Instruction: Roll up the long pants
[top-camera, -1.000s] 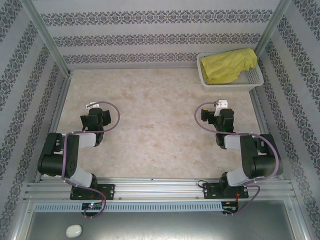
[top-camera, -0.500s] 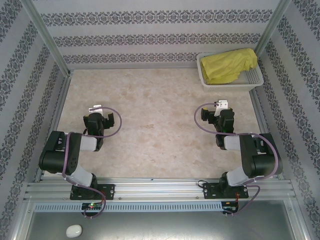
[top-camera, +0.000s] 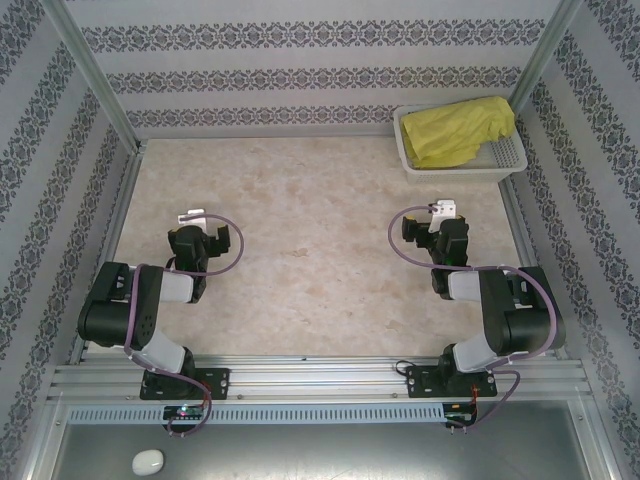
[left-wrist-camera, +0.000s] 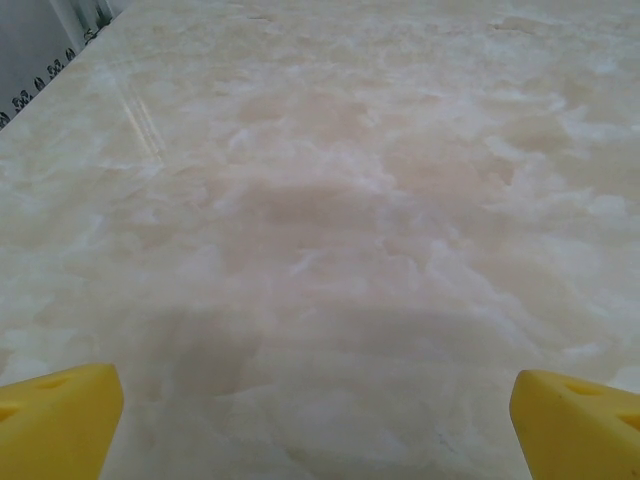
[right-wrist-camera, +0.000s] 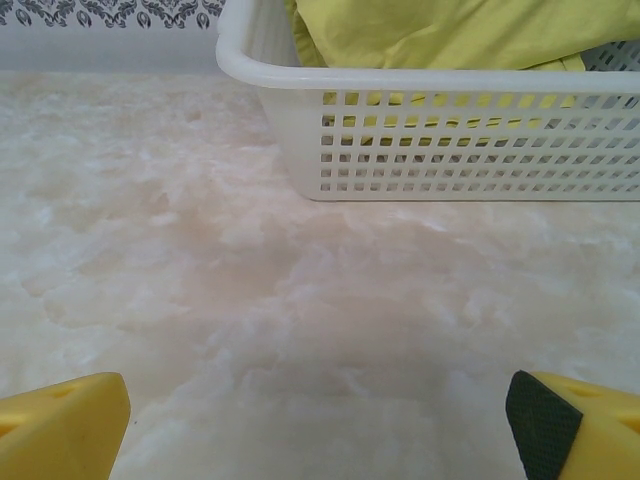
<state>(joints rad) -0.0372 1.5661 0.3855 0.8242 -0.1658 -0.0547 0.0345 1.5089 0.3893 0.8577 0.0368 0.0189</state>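
You have the long pants bunched in a loose mustard-yellow heap inside the white slotted basket. The basket stands at about 1 o'clock on the marbled beige surface, tucked into the far right corner. The cloth rises above the rim, and one fold drapes over the basket's far right edge.

Your left hand is at about 8 o'clock on the surface, pointing toward 12 o'clock and well apart from the basket. In the left wrist view that hand is released. Its two yellow fingertips sit at the opposite bottom corners, with bare surface between them, and they grasp nothing.

Your right hand is at about 4 o'clock, also pointing toward 12 o'clock. The basket is ahead of it at roughly 1 o'clock, near but not touching. In the right wrist view this hand is released too. Its yellow fingertips are spread to the bottom corners, and the right-side one shows a dark pad on its inner face. Only marbled surface lies between them.

Beyond them in that view, the basket's near wall crosses at 12 to 2 o'clock. The long pants show over its rim and as yellow through the slots.

Both arms are folded back, with their elbows close to the bases at the 6 o'clock edge. A purple cable loops beside each wrist.
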